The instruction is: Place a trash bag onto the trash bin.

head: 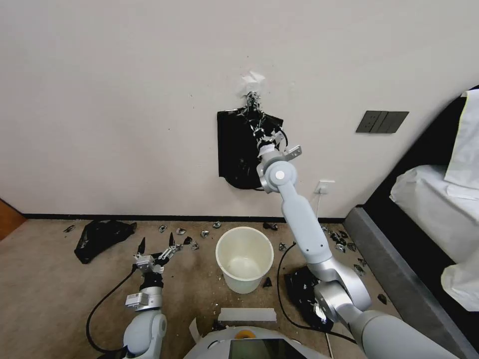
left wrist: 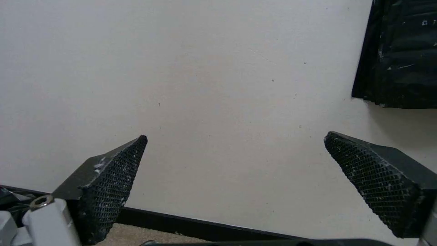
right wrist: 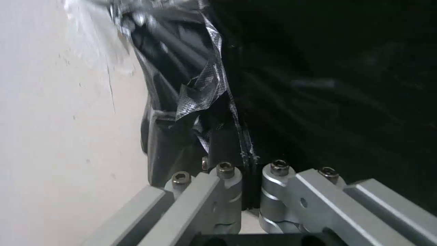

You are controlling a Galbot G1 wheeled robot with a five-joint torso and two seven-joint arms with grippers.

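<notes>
Carpeted floor (head: 50,294) meets a pale wall (head: 124,99). Far left you see a lumpy black plastic heap (head: 102,237) by the baseboard. Your left gripper (head: 156,248) hovers low over the floor, fingers (left wrist: 111,184) spread wide, nothing between them. Next comes the trash bin (head: 244,259), upright and unlined on the floor. Above it, the black bundle (head: 237,149) hangs on the wall; your right gripper (head: 262,130) is raised to it, fingers pinched together on the trash bag (right wrist: 200,99) film there.
</notes>
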